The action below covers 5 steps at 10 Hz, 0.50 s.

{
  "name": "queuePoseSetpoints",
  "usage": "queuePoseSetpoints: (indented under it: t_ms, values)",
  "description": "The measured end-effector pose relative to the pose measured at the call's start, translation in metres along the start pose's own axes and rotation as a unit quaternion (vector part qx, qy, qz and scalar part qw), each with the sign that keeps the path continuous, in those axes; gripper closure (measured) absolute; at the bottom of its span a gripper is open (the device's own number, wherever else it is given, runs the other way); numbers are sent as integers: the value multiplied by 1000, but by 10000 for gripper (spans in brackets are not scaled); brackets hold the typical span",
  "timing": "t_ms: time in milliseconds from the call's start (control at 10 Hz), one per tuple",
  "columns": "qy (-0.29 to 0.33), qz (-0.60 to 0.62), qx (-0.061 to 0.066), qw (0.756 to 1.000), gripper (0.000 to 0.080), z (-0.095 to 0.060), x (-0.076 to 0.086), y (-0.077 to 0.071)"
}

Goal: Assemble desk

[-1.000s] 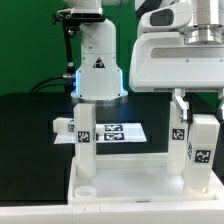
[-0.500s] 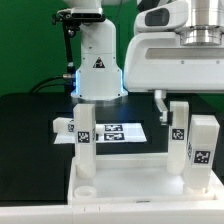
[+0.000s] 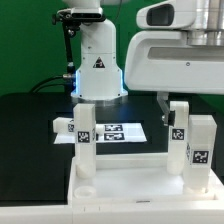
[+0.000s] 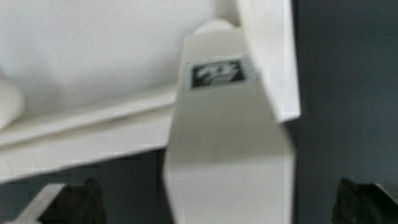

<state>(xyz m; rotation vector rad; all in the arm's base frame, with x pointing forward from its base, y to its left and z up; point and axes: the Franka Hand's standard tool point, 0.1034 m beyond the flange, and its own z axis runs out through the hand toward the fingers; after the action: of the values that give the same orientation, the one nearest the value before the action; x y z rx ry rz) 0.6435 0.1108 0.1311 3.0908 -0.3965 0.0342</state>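
Wrist view shows my gripper [image 4: 217,203] open wide around one upright leg [image 4: 222,140] of the desk [image 3: 120,182] on the table [image 3: 30,125]; the plastic seems light, stiff and slippery, so I would pinch its flat sides.

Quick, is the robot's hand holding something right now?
The hand: open, one finger on each side of an upright desk leg, not gripping it.

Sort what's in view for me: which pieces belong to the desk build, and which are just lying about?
Job: tabletop; upright leg on the exterior view's left; front right leg; rear right leg; small tagged white piece, probably the fourth leg.
Just there: marker board; robot base.
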Motion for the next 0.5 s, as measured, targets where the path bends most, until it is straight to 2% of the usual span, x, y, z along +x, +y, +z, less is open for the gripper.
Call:
queuePoseSetpoints:
  t_ms: [200, 400, 500]
  values:
    - [-2, 10, 7, 1000, 151, 3, -1, 2]
    - [-4, 25, 4, 1000, 151, 5, -3, 4]
    - [-4, 25, 4, 1000, 273, 6, -3, 4]
